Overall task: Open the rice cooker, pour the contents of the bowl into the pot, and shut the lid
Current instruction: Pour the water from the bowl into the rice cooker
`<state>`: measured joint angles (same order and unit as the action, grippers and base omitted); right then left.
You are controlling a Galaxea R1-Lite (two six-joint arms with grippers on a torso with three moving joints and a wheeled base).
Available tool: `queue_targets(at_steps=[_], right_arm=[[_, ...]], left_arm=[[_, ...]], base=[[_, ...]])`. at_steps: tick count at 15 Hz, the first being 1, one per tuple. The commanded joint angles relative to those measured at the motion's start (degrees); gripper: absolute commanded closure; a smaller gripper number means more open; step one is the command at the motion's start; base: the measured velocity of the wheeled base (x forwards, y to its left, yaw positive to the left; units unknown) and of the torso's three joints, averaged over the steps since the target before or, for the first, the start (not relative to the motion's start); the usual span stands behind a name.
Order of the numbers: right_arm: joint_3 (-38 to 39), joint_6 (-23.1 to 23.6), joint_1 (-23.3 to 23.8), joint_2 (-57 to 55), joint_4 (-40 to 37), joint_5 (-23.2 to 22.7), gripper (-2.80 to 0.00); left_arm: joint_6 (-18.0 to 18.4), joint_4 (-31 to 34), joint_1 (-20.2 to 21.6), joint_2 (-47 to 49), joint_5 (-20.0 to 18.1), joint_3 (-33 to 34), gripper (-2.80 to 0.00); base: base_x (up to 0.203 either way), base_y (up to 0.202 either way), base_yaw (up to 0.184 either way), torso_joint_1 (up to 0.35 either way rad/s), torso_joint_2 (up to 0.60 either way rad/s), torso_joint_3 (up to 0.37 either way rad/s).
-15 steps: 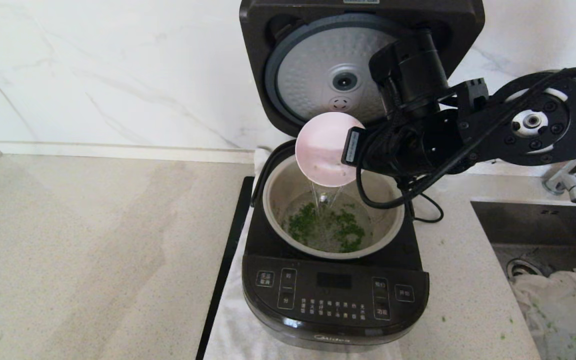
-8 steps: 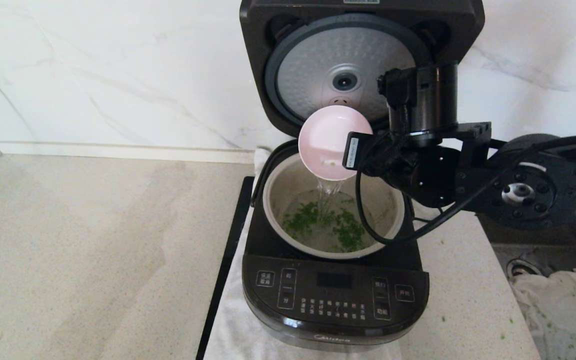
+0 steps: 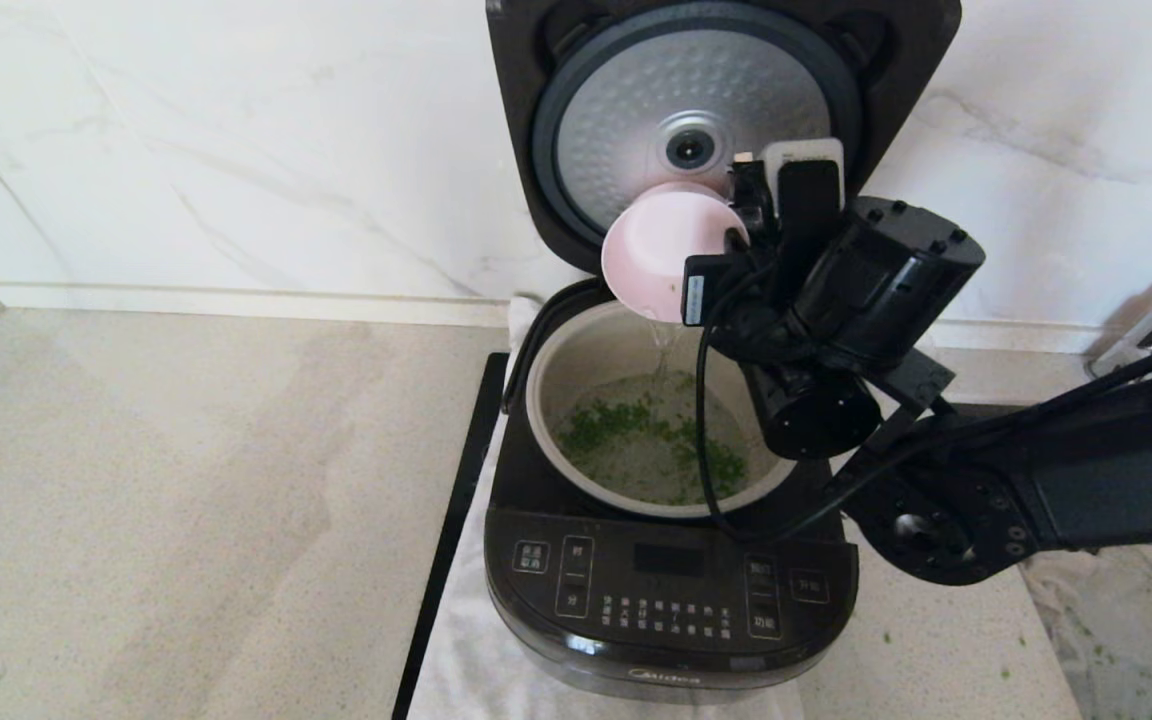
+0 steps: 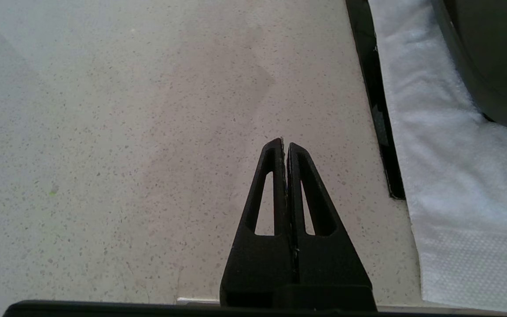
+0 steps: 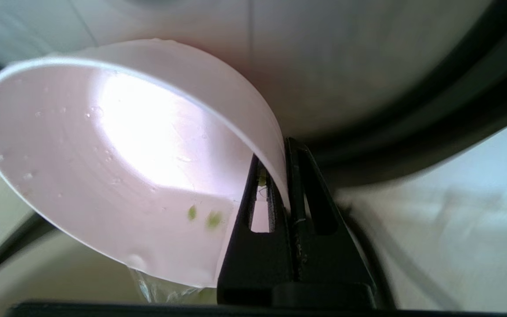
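The right hand [image 5: 285, 154] pinches the rim of the small round bowl, pale pink inside and outside [image 3: 658, 248], one finger inside the wall and one outside. The bowl is tipped steeply, its mouth facing back toward the hand's camera and down to the pot, and a thin stream of water runs from its low edge. Two green bits [image 5: 203, 216] cling to the inside near the fingers. Below the hand sits the round beige-silver metal pot [image 3: 554, 372] with chopped green contents [image 3: 626, 425] floating in liquid. Behind the hand, very close (perhaps touching, the view is poor), the hinged glossy black lid [image 3: 706, 110] stands upright. The large glossy black rice cooker [image 3: 671, 600] reads "Midea" in front. The left hand [image 4: 286, 147], fingers pressed together, hovers over open speckled desk [image 4: 126, 132] beside a white cloth [image 4: 447, 176].
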<state>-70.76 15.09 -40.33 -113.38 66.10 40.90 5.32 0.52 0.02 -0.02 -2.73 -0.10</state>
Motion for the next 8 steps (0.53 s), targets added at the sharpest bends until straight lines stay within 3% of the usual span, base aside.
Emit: queue_targets(at_steps=[1, 3, 8], right_arm=[[1.66, 9.22, -0.33, -4.43, 15.85, 0.1, 0.0], [2.59, 15.28, -1.53, -5.96, 21.44, -0.06, 0.0], [4.22, 16.19, -3.94, -4.5, 21.56, 0.16, 0.0]], left_arm=[[0.02, 0.0, 0.06, -0.06, 0.01, 0.01, 0.0], [0.05, 0.0, 0.06, -0.06, -0.03, 0.01, 0.0], [0.05, 0.0, -0.02, -0.06, 0.01, 0.01, 0.0]], base=[[0.0, 0.0, 0.0, 0.0, 0.0, 0.0], [0.0, 0.0, 0.0, 0.0, 0.0, 0.0], [0.0, 0.0, 0.0, 0.0, 0.0, 0.0]])
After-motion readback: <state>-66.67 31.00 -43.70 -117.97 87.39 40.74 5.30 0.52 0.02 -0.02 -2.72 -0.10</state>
